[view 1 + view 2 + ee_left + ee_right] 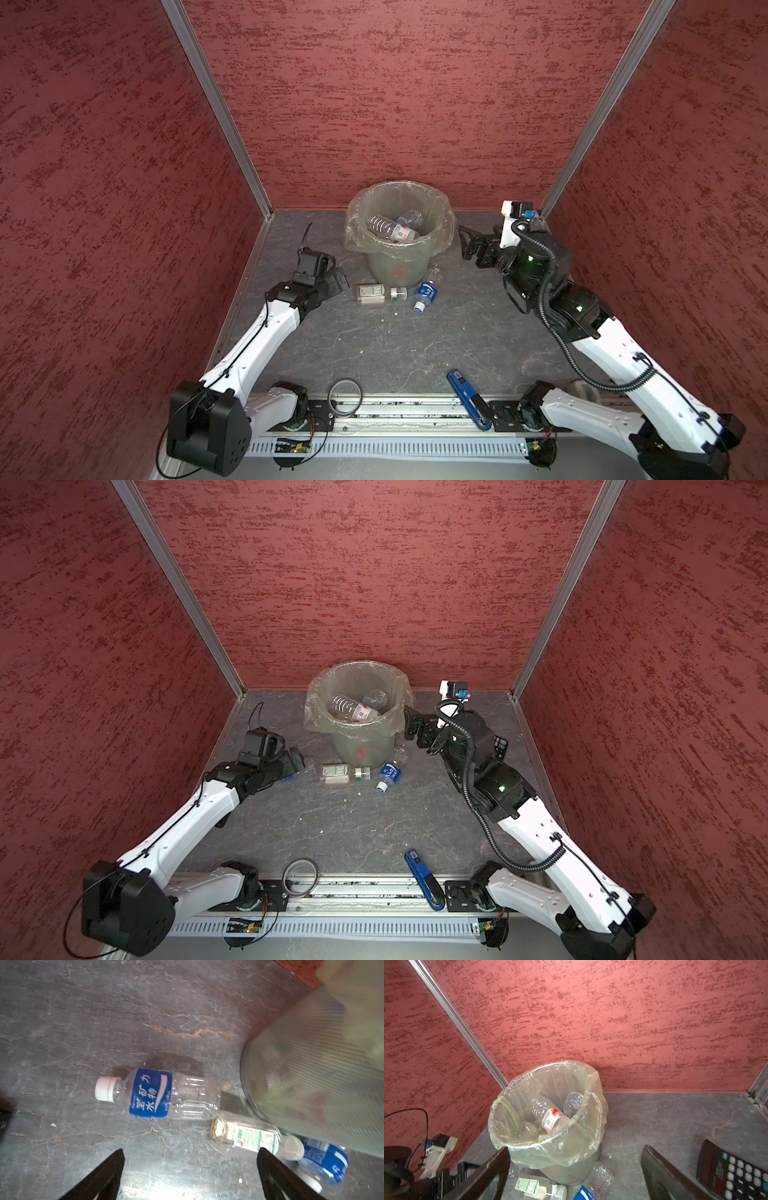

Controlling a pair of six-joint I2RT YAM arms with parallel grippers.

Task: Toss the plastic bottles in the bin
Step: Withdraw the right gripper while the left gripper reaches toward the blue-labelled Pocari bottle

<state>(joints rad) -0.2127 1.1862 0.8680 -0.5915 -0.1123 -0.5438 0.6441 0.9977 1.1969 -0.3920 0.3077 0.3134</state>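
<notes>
STEP: pick pending; several plastic bottles (399, 230) in bin (395, 266), three at its 6–8 o'clock | left gripper (191, 1151): apart above blue-label bottle (158, 1093) | right gripper (576, 1148): apart, empty, bin's 3 o'clock | NEXT: descend, straddle, clamp.

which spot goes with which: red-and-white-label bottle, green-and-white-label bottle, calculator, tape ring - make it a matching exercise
Things:
1. red-and-white-label bottle
2. green-and-white-label bottle
3. black calculator
4. tape ring

Places:
a. lying on the table in front of the bin
b. inside the bin
c. at the table's near edge
d. on the table, to the right of the bin

Pairs: 1-b, 2-a, 3-d, 4-c
</notes>
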